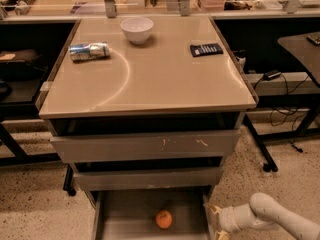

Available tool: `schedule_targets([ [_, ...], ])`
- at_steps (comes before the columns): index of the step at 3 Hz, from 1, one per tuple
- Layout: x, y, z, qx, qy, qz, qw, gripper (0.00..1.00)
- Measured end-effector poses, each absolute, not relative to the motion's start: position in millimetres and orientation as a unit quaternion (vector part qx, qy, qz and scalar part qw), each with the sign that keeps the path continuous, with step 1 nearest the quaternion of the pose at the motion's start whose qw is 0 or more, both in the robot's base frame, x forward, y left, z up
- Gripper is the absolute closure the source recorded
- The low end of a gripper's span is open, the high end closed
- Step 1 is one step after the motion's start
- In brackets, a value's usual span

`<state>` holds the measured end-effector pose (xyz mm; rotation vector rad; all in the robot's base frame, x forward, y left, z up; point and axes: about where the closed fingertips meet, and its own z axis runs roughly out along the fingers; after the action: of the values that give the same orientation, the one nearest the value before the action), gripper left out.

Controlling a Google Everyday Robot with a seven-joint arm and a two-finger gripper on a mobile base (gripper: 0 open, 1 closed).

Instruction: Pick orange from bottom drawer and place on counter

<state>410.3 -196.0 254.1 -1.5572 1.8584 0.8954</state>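
Observation:
The orange lies on the flat grey floor of the bottom drawer, which is pulled open at the foot of the cabinet. The tan counter tops the cabinet above two wider grey drawers. My gripper is at the lower right, at the drawer's right edge, right of the orange and apart from it. My white arm runs off to the lower right.
On the counter are a white bowl at the back, a crushed silver can on the left and a dark flat packet on the right. Black table legs and cables stand on the right floor.

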Motion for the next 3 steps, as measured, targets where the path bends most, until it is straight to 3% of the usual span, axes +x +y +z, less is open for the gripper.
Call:
schedule_targets([
  [3, 473.1, -125.5, 216.6, -0.529, 0.641, 0.394, 0.392, 0.00],
])
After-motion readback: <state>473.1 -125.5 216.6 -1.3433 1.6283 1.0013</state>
